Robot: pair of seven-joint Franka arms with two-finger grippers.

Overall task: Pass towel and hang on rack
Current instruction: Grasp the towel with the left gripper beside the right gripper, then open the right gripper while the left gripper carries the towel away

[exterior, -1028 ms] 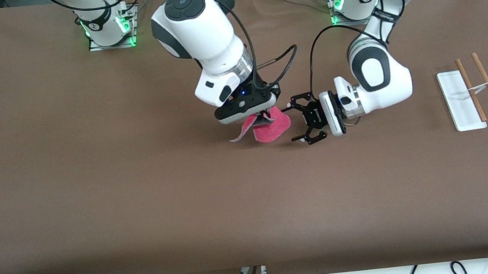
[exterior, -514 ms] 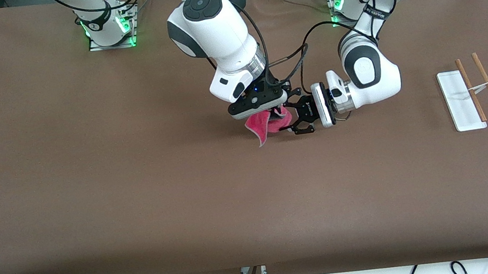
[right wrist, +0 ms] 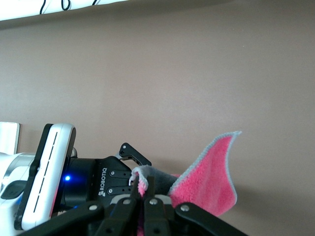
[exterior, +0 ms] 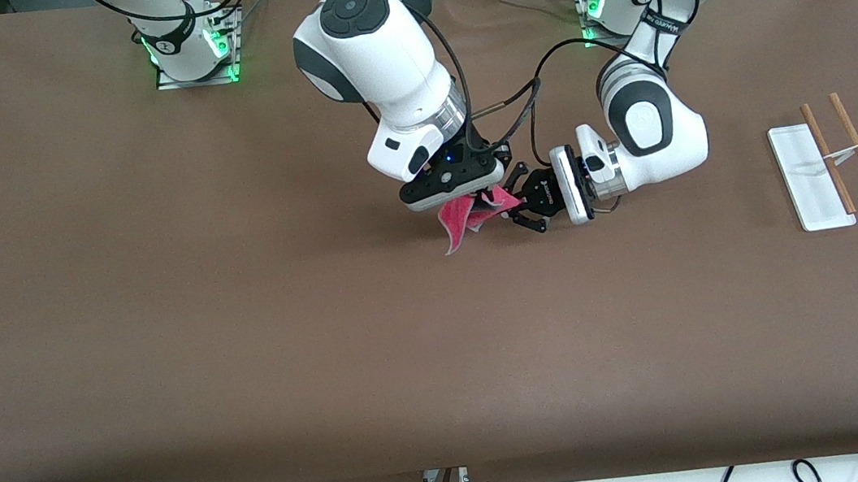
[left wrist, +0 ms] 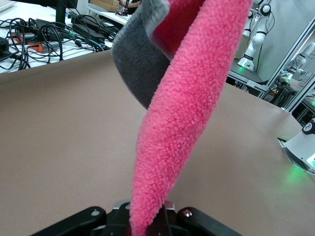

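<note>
We see one brown table, two arms, one rack and one towel; we find no container among them.

The right arm reaches from its base toward the middle of the table, and the left arm bends in to meet it there.

The rack lies on the table toward the left arm's end, well apart from both grippers. We count one flat white base and two thin brown rods, which lie side by side along the base's edge.

The single towel is held up in the air over the middle of the table, between the two grippers. In the left wrist view the towel is a pink strip with a grey reverse face; in the right wrist view one pale-edged corner of the towel stands free.

The right gripper points downward over the table's middle, its fingers clamped on the towel's upper fold. The left gripper lies level just beside it, its fingers likewise closed on the same cloth
</note>
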